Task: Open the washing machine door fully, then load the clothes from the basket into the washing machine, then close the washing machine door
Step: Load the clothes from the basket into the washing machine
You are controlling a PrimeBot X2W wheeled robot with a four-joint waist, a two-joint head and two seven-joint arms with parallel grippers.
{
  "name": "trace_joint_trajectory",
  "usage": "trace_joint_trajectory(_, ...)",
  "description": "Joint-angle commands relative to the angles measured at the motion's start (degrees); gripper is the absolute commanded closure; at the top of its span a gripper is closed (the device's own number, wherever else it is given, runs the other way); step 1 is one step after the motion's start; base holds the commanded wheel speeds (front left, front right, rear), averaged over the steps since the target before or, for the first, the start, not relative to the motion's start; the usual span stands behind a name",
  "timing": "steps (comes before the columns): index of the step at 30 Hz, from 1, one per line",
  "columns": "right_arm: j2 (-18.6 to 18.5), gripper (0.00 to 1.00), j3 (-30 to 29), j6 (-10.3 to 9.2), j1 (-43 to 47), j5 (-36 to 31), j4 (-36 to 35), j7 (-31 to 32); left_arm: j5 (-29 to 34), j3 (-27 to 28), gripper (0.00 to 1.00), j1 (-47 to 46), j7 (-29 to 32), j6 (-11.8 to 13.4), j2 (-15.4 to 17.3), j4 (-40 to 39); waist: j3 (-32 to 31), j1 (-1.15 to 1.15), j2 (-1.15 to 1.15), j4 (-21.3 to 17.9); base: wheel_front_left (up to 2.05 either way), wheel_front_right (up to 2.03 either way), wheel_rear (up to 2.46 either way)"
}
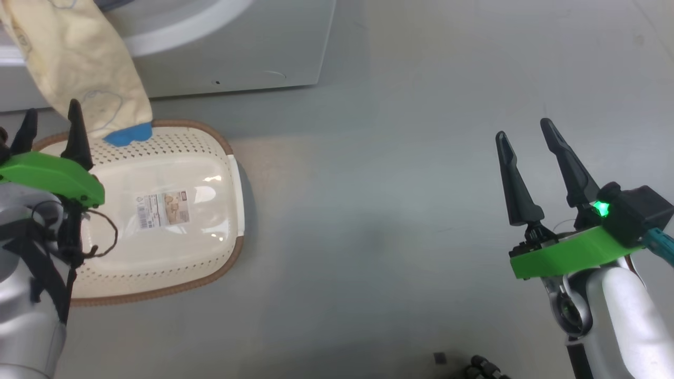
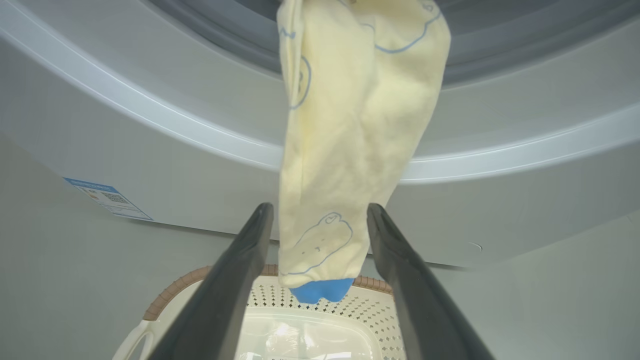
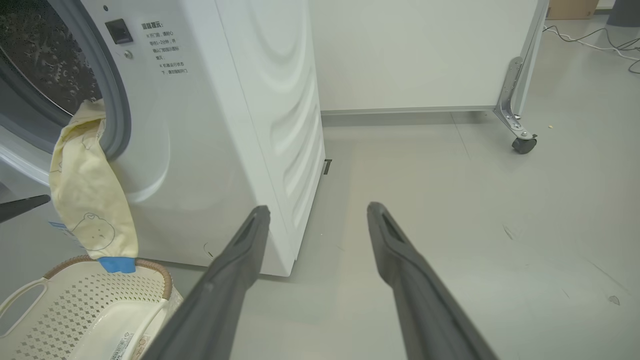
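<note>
- Garment [image 1: 79,58] hangs from the lower lip of the drum [image 3: 45,55] down the front of the washer [image 1: 237,47]. Its blue cuff sits just over the far rim of the basket [image 1: 210,134], which looks empty.
- Our left gripper [image 1: 50,126] is released, fingers wide. In its wrist view the cuff end lies between them, but we cannot tell whether they touch the cloth.
- We judge the step to be tucking this tail in: pinch low near the cuff, lift over the lip and push deep, so nothing catches at closing.
- Our right gripper [image 1: 524,139] is also released and holds nothing, over bare floor [image 1: 368,210] well right of the washer's corner.
- There is open floor to the right; the basket rim and washer front crowd our left arm.
</note>
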Motion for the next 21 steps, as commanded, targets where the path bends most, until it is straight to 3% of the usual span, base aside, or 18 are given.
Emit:
trace_joint_trajectory(1,0.09,0.00,1.04,0.20,-0.51,-0.31,-2.11,-0.37,0.02,1.92,0.00,-2.20,-0.39,0.29,3.11,0.54,1.76,-0.01,0.00,-1.43,0.00,0.00,0.00)
trace_joint_trajectory(21,0.15,0.00,2.15,0.20,-1.82,0.89,-2.89,-0.37,1.55,-0.53,0.00,-15.73,-1.30,0.23,2.59,12.48,6.11,-0.01,0.00,-3.04,0.00,0.00,0.00)
